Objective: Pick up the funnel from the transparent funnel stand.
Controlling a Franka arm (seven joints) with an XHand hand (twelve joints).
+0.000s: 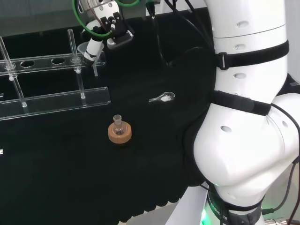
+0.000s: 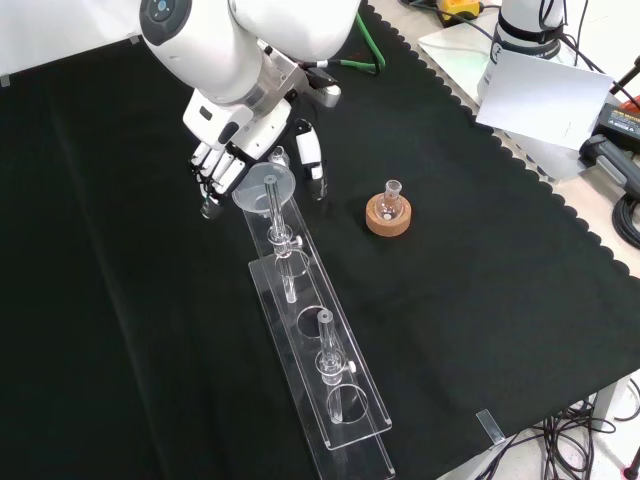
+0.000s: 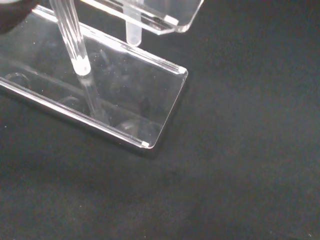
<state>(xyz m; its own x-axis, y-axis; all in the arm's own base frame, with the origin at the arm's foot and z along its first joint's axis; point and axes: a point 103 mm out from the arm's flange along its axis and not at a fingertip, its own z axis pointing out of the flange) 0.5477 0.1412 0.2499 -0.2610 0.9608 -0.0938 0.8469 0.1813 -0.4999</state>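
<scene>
One black cloth (image 2: 120, 300) covers most of the bench and carries the labware. Largest on it is the transparent funnel stand (image 2: 318, 372), a long clear base plate with a raised shelf of round holes holding thin glass tubes; in the front view it runs from near the cloth's bottom edge up toward the middle. Next in size is the hand (image 2: 245, 140), which sits at the stand's upper end in that view. Its fingers are curled down around the funnel's (image 2: 266, 187) rim on one side, with the thumb (image 2: 313, 160) reaching down on the other; whether they already touch the rim I cannot tell, though it looks like a closing grasp. The funnel sits in the end hole of the shelf, bowl up, stem hanging through toward the base plate, as the wrist view shows (image 3: 134, 31).

It is a small translucent piece, a shallow cone with a narrow stem, most likely light, stiff and smooth. It would probably slip under a pinch on the sloping cone, so the rim is the better hold, and it should be lifted straight up so that the stem clears the hole.

Smaller still, a cork ring (image 2: 388, 216) with a little flask (image 2: 391, 196) stands well apart, toward the cloth's right edge in the front view. A small clear spoon (image 1: 162, 98) lies near it in the head view.
</scene>
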